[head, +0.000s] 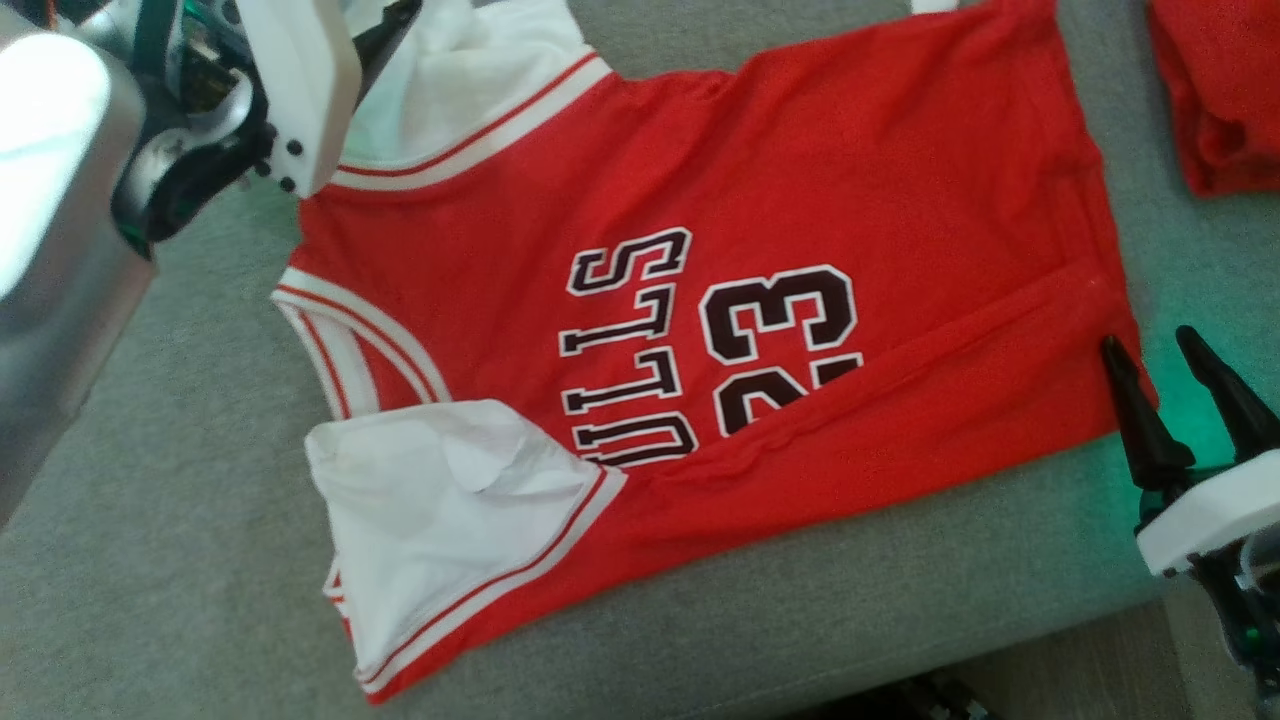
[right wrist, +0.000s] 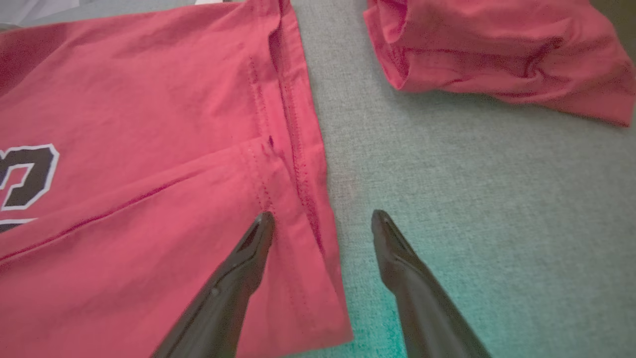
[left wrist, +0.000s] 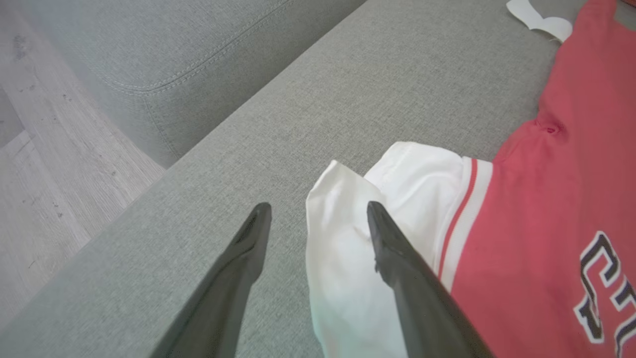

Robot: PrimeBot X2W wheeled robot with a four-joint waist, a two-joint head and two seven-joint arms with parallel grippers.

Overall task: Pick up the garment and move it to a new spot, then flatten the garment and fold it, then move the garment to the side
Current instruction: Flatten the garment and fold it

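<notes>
The red jersey [head: 760, 250] lies spread out on the grey sofa seat [head: 150, 520]. Its long way runs along the seat's front edge, with the white shoulder [left wrist: 343, 238] toward the seat's left end and the hem [right wrist: 318, 199] toward the right end. The left gripper [left wrist: 318, 209] hangs over the seat at the shoulder end. Its fingers are spread wide and hold nothing; one is above the white cloth and one above bare seat. The right gripper [right wrist: 323, 216] is over the seat at the hem corner. It is also spread wide and empty, with one finger on each side of the hem edge. Each arm is close to its own end, so the next fold likely needs both to pinch down together. Another red cloth [head: 1220, 90] sits further along the seat, past the hem
</notes>
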